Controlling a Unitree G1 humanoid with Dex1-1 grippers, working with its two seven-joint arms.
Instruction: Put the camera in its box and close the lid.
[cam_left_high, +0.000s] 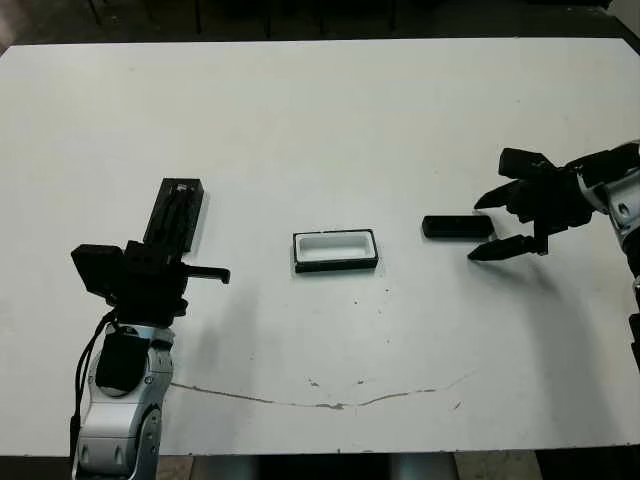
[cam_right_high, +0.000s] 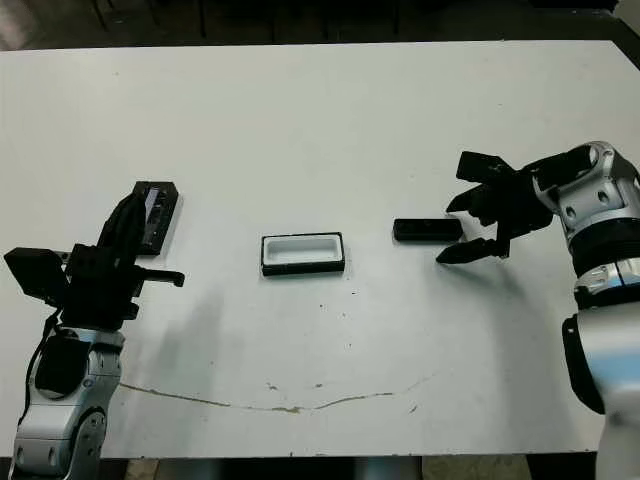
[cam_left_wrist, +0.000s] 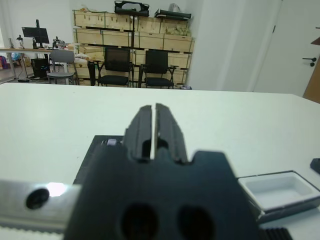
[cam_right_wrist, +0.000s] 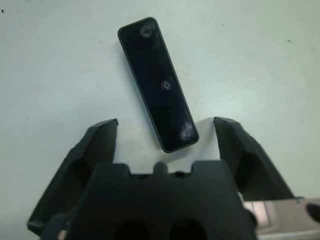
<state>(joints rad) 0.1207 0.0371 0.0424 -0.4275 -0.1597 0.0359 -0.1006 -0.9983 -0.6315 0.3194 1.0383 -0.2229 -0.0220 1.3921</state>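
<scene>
Your right gripper (cam_left_high: 497, 226) hangs at the camera's (cam_left_high: 457, 226) right end, its 2 fingers spread wide to either side of that end, not touching it. The box (cam_left_high: 336, 250) lies open mid-table, left of the camera. Your left gripper (cam_left_wrist: 153, 125), fingers pressed together, hovers over the lid (cam_left_high: 178, 211) far left.

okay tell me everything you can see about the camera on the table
The camera is a slim black bar with rounded corners and a glossy face showing small round marks. It lies flat on the white table, to the right of the box and apart from it. The open right gripper is at its end, fingers either side, not touching.
</scene>
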